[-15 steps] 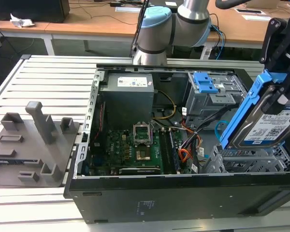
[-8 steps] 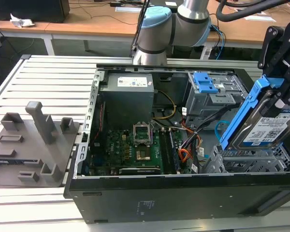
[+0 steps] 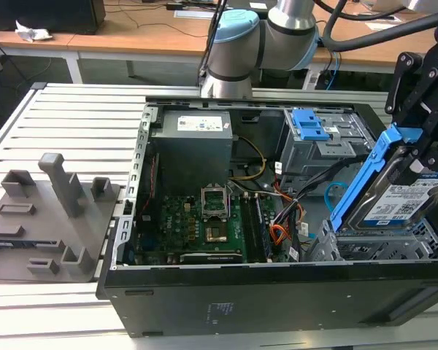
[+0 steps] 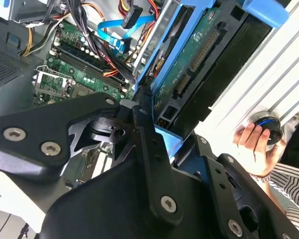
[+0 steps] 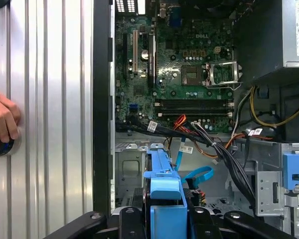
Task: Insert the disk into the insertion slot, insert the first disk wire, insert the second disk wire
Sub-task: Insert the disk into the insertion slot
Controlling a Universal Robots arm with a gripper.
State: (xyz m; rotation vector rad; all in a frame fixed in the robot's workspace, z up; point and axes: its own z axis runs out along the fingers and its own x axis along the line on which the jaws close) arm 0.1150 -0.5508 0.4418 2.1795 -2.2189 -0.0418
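The jaws clamp the one disk (image 3: 404,200), tilted above the one insertion slot (image 3: 383,250).

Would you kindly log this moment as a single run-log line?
pincer: shut on disk | disk: tilted over insertion slot, not seated

The tool (image 3: 417,149) clamps the tilted disk (image 3: 398,200) from above.

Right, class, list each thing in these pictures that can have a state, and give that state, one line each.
hand, shut on the disk
disk, held tilted above the slot, not seated
slot, empty
light-blue cable, loose, plug not in the disk
computer case, on its side, panel off
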